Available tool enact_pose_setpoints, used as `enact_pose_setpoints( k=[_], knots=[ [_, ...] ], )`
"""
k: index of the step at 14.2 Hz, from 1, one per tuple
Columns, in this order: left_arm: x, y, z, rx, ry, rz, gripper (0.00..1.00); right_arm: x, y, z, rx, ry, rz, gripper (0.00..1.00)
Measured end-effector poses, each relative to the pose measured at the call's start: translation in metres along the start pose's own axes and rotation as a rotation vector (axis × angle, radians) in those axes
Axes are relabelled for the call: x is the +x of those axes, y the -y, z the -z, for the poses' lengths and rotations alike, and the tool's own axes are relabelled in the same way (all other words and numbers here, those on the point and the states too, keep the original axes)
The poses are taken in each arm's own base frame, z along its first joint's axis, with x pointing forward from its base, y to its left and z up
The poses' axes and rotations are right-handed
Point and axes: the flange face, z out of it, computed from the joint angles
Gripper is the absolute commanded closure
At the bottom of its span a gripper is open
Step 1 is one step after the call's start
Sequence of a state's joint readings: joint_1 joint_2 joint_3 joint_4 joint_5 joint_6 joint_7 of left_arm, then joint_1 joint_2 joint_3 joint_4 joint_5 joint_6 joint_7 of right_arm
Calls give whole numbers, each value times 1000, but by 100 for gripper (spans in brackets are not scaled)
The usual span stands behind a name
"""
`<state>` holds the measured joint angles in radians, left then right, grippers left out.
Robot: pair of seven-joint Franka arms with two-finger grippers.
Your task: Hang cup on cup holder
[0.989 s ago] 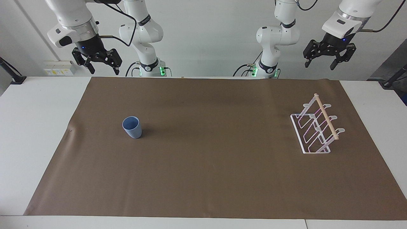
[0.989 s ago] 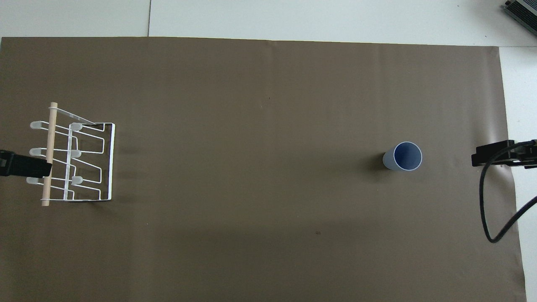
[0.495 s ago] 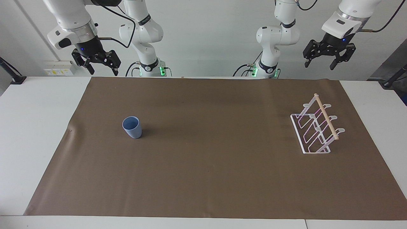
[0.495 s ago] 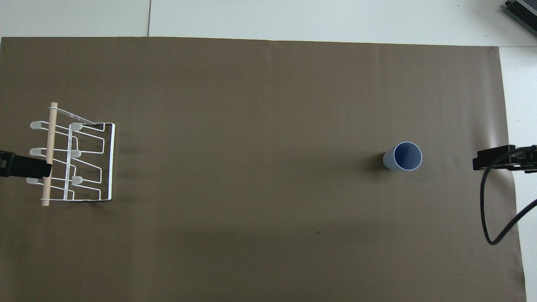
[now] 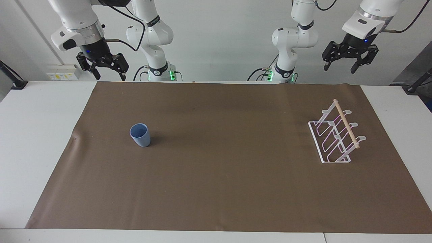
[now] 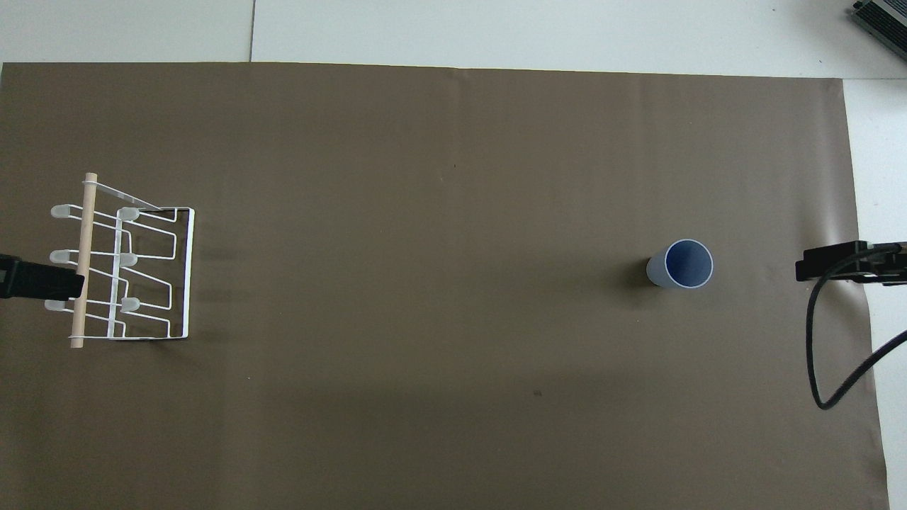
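The light-blue cup (image 5: 140,135) (image 6: 680,264) stands upright, mouth up, on the brown mat toward the right arm's end. The white wire cup holder (image 5: 335,135) (image 6: 120,269), with its wooden rod (image 5: 346,123) along the top, stands toward the left arm's end with nothing on its prongs. My right gripper (image 5: 109,75) hangs open and empty, high over the cup's end of the mat, well clear of the cup. High over the holder's end of the mat, my left gripper (image 5: 339,69) is open and empty too, well above the holder.
A brown mat (image 5: 219,175) covers most of the white table (image 5: 40,135). A black cable (image 6: 825,354) loops down from the right arm over the mat's edge. Both arm bases (image 5: 158,72) stand at the table's edge nearest the robots.
Neither gripper has noticeably moved. Cup and cup holder have not moved.
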<state>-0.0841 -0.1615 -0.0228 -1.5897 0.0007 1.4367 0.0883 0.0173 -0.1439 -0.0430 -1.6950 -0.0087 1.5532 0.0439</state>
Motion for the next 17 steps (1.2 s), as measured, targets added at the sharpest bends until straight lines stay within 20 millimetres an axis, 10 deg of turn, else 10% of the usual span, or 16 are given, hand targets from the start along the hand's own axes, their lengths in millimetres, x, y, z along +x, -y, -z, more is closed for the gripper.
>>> enact_pose_setpoints(
  k=[6, 17],
  knots=[
    [-1, 2, 1, 0, -3, 4, 0, 28, -1, -16, -2, -31, -3, 0],
    [-5, 30, 7, 1, -31, 62, 0, 72, 9, -209, -9, -14, 248, 0]
  ],
)
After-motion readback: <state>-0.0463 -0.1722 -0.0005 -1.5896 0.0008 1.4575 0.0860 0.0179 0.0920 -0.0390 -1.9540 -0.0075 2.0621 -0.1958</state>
